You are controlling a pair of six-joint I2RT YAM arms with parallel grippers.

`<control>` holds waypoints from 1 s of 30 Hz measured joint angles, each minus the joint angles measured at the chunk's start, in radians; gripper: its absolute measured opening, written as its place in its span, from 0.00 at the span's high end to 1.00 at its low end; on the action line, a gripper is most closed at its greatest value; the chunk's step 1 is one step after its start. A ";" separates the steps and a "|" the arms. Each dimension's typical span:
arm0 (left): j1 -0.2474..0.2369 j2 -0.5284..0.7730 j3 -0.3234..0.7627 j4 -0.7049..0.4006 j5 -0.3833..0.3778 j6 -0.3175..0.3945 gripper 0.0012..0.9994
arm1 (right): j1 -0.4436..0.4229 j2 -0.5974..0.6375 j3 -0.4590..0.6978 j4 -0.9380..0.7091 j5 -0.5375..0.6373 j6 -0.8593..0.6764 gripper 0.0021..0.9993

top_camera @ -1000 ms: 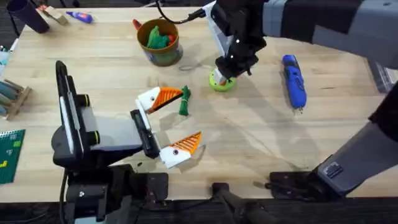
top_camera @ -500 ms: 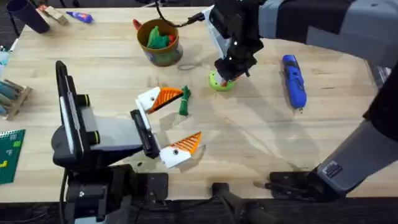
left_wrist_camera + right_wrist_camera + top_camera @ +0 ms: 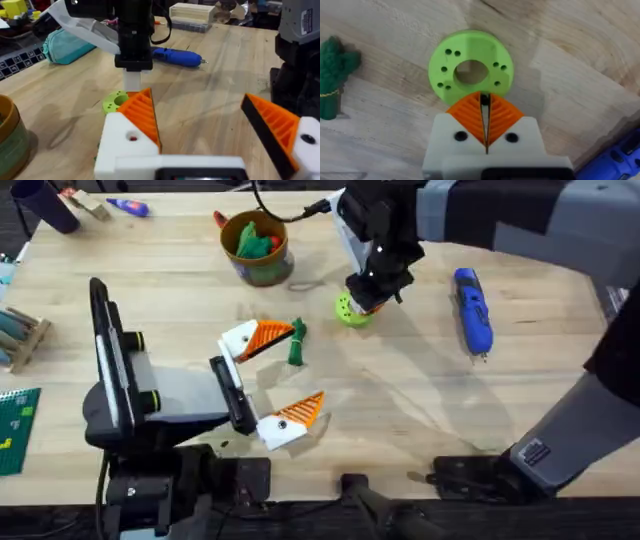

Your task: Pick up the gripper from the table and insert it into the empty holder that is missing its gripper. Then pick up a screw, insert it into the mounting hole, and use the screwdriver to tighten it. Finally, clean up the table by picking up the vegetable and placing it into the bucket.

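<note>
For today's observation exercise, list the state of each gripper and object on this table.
right gripper: shut, at the green ring's edge
left gripper: open
blue electric screwdriver: lying on the table, unheld
bucket: upright, green items inside
toy vegetable: lying on the table, outside the bucket

Right pincer point(image 3: 368, 298) closed, staying in place; green ring point(image 3: 349, 311) more exposed beneath.

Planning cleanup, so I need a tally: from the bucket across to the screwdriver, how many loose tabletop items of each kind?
Bucket: 1
Green ring: 1
Vegetable on the tabletop: 1
Screwdriver: 1
Total: 4
</note>
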 joint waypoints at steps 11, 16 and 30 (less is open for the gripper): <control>0.000 0.000 0.000 0.000 0.000 0.000 0.01 | 0.000 0.000 0.000 0.000 0.001 0.000 1.00; 0.000 0.000 0.000 0.000 0.000 0.000 0.01 | 0.000 -0.001 0.000 0.000 0.001 0.000 1.00; 0.000 0.000 0.000 0.000 0.000 0.000 0.01 | 0.000 -0.262 0.053 -0.102 0.002 -0.002 1.00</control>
